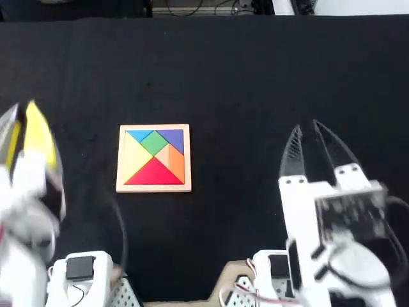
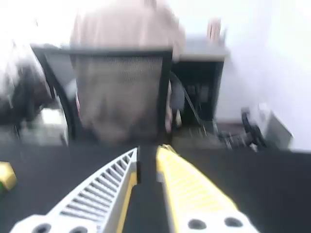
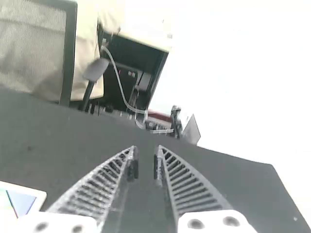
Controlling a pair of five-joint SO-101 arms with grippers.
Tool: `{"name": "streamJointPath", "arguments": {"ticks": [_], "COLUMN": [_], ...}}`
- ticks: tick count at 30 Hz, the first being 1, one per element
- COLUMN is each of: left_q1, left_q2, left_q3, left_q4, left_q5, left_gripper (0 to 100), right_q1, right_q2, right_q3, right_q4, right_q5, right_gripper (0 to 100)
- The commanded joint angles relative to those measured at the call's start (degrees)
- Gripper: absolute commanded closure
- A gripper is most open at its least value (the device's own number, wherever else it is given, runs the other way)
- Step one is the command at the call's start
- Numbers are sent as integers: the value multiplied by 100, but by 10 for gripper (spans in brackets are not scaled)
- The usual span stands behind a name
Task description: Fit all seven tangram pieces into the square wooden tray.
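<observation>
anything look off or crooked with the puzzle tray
Nothing stands out. The wooden tray lies flat on the black table, and the coloured pieces fill it with no visible gaps. A small yellow thing sits on the table in the left wrist view; I cannot tell what it is.

1. A black cloth covers the counter (image 1: 255,77); cables (image 1: 211,6) lie along the frame's top edge, centre.
2. Beyond the counter stands a mesh-backed chair (image 2: 119,92) beside a dark cabinet (image 2: 199,92).
3. A white wall (image 2: 277,58) stands behind, brightly lit.

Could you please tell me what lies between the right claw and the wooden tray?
Only bare black table separates right claw and tray, in the high view.
</observation>
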State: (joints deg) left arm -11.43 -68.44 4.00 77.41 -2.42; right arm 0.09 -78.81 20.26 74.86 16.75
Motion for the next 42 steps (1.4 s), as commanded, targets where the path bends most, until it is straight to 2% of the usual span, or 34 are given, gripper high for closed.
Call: {"name": "streamJointPath", "arguments": {"ticks": [1, 3, 6, 9, 12, 17, 21, 24, 28, 33, 39, 42], "left_q1": [-84, -312, -760, -1147, -1349, -927, -593, -567, -558, -505, -505, -514], "left_q2": [-1503, -2119, -3068, -3745, -3490, -3640, -3622, -3622, -3622, -3596, -3604, -3604], "left_q3": [1912, 2747, 3829, 4541, 4822, 5798, 6818, 7679, 8593, 9332, 9332, 9332], "left_q4": [-914, -1116, -1433, -1609, -1618, -2022, -2479, -2945, -3367, -3824, -3015, -2127], "left_q5": [-114, 132, 158, 0, 9, 35, 44, 44, 44, -9, 35, 0], "left_gripper": [839, 873, 979, 969, 969, 970, 970, 970, 970, 970, 970, 970], "right_q1": [-26, -26, -26, -26, -18, 202, 527, 844, 914, 536, 510, 501], "right_q2": [101, 4, -382, -971, -1710, -2976, -2791, -2862, -2862, -2862, -2870, -2853], "right_q3": [-391, -391, -259, 171, 1191, 3829, 5156, 5771, 6000, 6255, 7547, 7512], "right_q4": [413, 730, 774, 466, 44, -1749, -2866, -3349, -3042, -2145, -1705, -738], "right_q5": [9, 9, 0, 0, 44, 9, -9, -571, -1240, -1363, -1336, -1363], "right_gripper": [939, 990, 988, 988, 988, 988, 988, 988, 987, 987, 986, 987]}}
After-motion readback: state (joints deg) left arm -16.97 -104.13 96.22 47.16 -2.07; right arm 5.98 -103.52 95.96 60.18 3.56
